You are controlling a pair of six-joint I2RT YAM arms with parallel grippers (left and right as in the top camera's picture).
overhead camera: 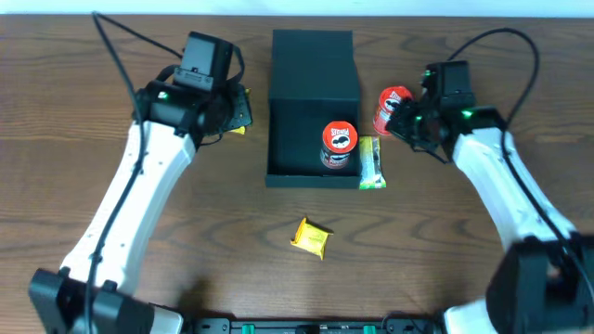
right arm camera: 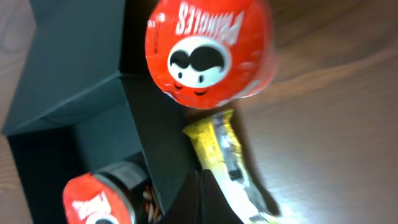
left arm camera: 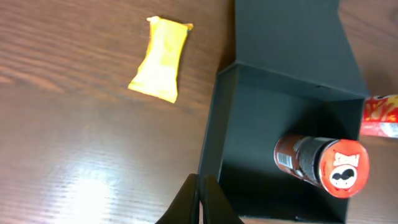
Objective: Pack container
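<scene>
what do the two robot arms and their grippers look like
Both the left arm and right arm have long white shells joined by black joints and boxy black wrist housings. A thin black cable loops off each, and a small green light glows near each wrist. The left gripper and right gripper have slim dark fingers. No markings are readable.

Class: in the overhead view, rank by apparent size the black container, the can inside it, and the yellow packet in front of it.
1. container, clearly largest.
2. can and yellow packet look alike; the can stands nearer the camera, so unranked.
</scene>
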